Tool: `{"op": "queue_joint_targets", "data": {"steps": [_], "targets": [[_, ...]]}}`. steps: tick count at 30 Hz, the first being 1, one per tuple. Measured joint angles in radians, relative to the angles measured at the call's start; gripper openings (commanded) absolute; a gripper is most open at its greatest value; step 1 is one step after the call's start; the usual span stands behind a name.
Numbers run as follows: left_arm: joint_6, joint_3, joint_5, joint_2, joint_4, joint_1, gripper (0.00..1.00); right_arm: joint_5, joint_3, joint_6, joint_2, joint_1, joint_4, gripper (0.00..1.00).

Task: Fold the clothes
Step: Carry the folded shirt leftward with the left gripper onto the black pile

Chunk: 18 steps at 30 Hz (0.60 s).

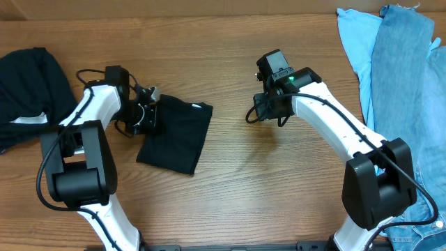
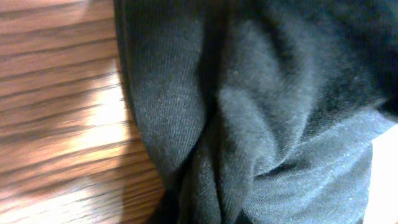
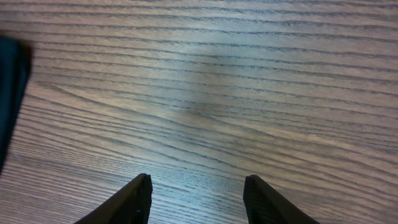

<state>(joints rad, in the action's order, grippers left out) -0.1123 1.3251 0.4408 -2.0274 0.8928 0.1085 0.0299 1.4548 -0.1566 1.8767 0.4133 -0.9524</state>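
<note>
Presently entered, chief item first.

Black T-shirt [image 1: 178, 139]: folded to a compact four-sided packet, flat on the table [image 1: 237, 188]. Its long axis runs from the far edge toward the robot, and the near end slants a little to the robot's left.

Left jaws, on the left arm [image 1: 94, 111]: closed together at the packet's far left edge, by all appearance pinching its cloth. The left wrist view shows only black knit gathered into ridges hard against the camera, with bare wood beside it; the fingers themselves are hidden. The whole packet extends away from these jaws toward the other arm.

Right jaws, on the right arm [image 1: 327, 125]: parted about halfway and holding nothing, low over bare wood. Grain shows between the two dark fingertips [image 3: 140, 199]. The T-shirt lies off to their left, only a dark sliver at the margin of the right wrist view, with a strip of bare table between.

Judgement: the left arm is the nearer and is already on the cloth. A further fold would likely carry the pinched edge across the short axis toward the right jaws. To help, the right jaws must first cross to the packet's free edge.

Outlying stock:
- Second black garment [image 1: 28, 84] with white label [image 1: 28, 119], heaped beyond the left jaws on the side away from the packet.
- Light-blue garment [image 1: 354, 49] and denim-blue garment [image 1: 408, 90], overlapping behind the right jaws and well apart from the T-shirt.
</note>
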Motion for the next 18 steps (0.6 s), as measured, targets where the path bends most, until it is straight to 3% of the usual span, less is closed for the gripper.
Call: {"op": "queue_joint_targets", "data": {"steps": [2,3,7,9,16,18], "targets": [[0.130,0.002,-0.035,0.000,0.002,0.005,0.11,0.000,0.000,0.000,0.000,0.000,0.000,0.52],[0.186,0.004,-0.045,0.000,0.001,0.005,0.47,0.000,0.000,0.000,0.000,0.000,-0.001,0.52],[0.267,0.008,-0.063,0.000,0.002,0.003,0.78,0.000,0.000,-0.001,0.000,0.000,-0.002,0.52],[0.289,0.023,-0.066,0.002,-0.003,0.003,0.86,-0.001,0.000,-0.007,0.000,0.000,-0.004,0.52],[0.268,0.031,-0.069,0.003,-0.054,0.000,0.82,-0.005,0.000,-0.008,0.000,0.000,-0.006,0.52],[0.243,0.031,-0.070,0.003,-0.055,-0.004,0.86,-0.004,0.000,-0.008,0.000,0.000,-0.009,0.52]]}}
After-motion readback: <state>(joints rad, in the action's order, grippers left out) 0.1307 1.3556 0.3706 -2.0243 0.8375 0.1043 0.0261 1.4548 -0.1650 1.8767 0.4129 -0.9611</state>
